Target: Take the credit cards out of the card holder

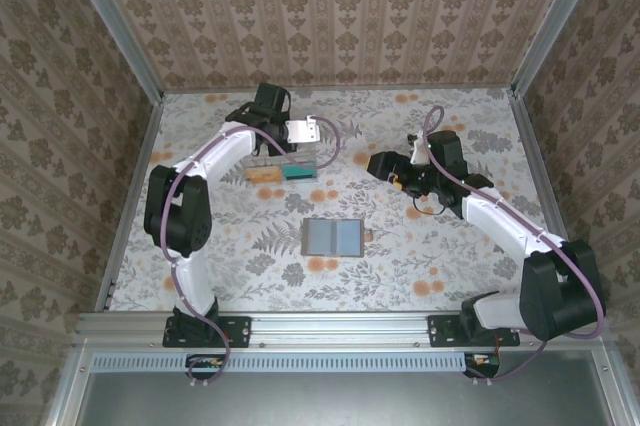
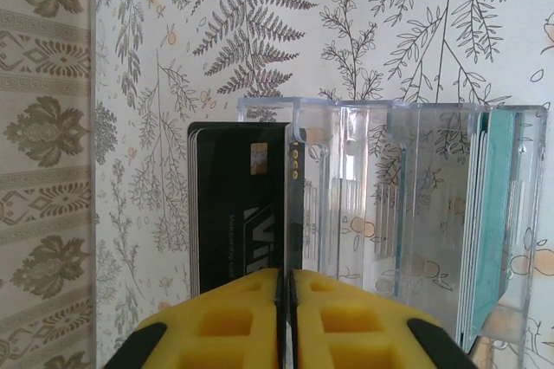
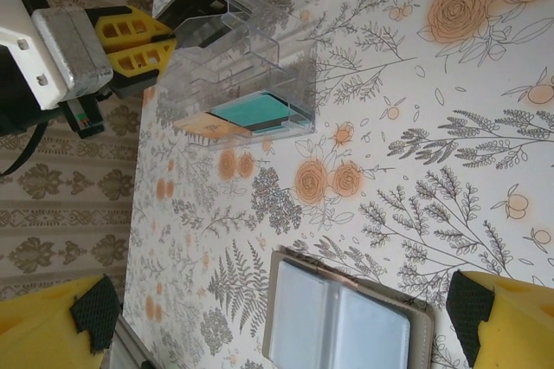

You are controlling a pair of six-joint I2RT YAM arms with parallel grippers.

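The card holder (image 1: 333, 237) lies open mid-table; beyond it a clear tray (image 2: 363, 178) holds credit cards (image 3: 251, 112). The left gripper (image 2: 286, 287) noses the tray, jaws nearly together, grip unclear; the right gripper (image 1: 385, 164) hovers wide open.

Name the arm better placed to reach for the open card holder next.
Right. Its tool is open and free, and its wrist view frames the card holder between its fingers. The left tool looks busy at the clear tray, closed on a black card.

I note the card holder (image 1: 332, 238) lying open mid-surface. Clear tray (image 1: 262, 161) nearer the far edge holds teal and orange credit cards (image 1: 298, 173); left arm (image 1: 222, 151) reaches to it.
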